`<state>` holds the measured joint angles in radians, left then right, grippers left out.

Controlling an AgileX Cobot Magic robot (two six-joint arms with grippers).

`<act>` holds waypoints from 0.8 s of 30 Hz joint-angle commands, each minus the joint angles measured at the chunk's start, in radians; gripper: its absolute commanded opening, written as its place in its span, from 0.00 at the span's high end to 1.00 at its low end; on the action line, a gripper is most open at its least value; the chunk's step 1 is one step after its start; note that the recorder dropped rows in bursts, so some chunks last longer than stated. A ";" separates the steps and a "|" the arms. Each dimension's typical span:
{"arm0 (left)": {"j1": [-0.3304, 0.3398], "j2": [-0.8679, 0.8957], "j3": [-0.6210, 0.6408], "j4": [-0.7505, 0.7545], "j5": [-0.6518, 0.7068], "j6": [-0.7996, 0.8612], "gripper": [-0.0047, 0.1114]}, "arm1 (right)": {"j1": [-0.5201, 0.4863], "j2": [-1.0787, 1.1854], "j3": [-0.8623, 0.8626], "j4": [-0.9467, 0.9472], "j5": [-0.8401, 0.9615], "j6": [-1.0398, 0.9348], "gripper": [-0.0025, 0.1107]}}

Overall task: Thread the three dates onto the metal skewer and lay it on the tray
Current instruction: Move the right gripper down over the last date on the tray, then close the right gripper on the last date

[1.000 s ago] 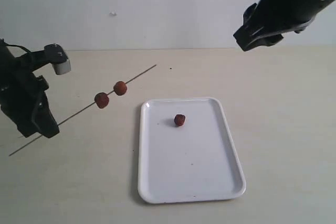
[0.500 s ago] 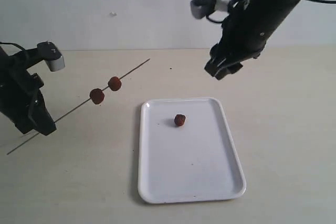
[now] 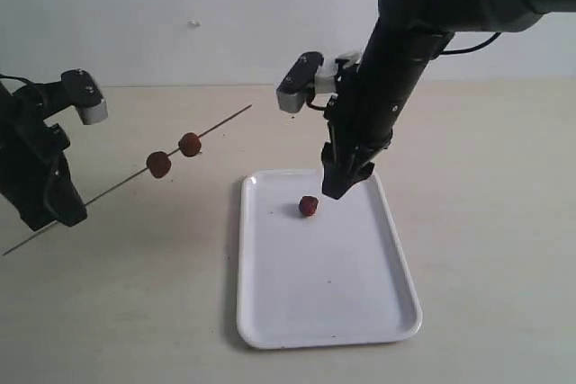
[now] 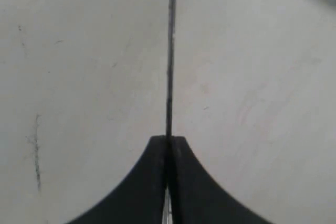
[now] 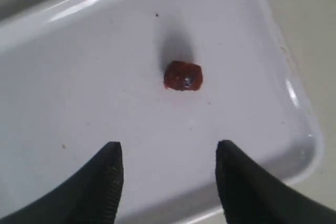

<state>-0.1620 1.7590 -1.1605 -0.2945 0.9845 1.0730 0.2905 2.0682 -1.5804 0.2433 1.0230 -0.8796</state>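
Tray [image 3: 328, 299] holds one date [image 3: 309, 206]; right gripper [image 3: 332, 186] gapes above; left gripper [image 4: 169, 142] pinches skewer [image 4: 170, 51].

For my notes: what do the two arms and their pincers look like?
The left arm and right arm are matte black. Each carries a small grey-white camera box by the wrist and thin black cables. The left pincer and right pincer have black fingers tapering to curved tips. No markings show.

Left pincer [image 4: 168, 140] pinched tight, set low and tilted. Right pincer [image 5: 168, 153] spread wide, pointed steeply downward.
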 commanded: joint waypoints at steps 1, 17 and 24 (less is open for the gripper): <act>0.002 -0.004 -0.003 0.024 -0.009 -0.007 0.96 | 0.024 0.056 -0.008 -0.009 -0.009 -0.036 0.51; 0.002 -0.004 -0.003 0.012 0.001 -0.007 0.96 | 0.034 0.163 -0.099 -0.015 -0.045 -0.026 0.51; 0.002 -0.004 -0.003 -0.007 0.001 -0.007 0.96 | 0.047 0.207 -0.142 -0.013 -0.046 -0.008 0.51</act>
<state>-0.1620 1.7590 -1.1605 -0.2828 0.9845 1.0730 0.3307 2.2686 -1.7102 0.2290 0.9857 -0.8942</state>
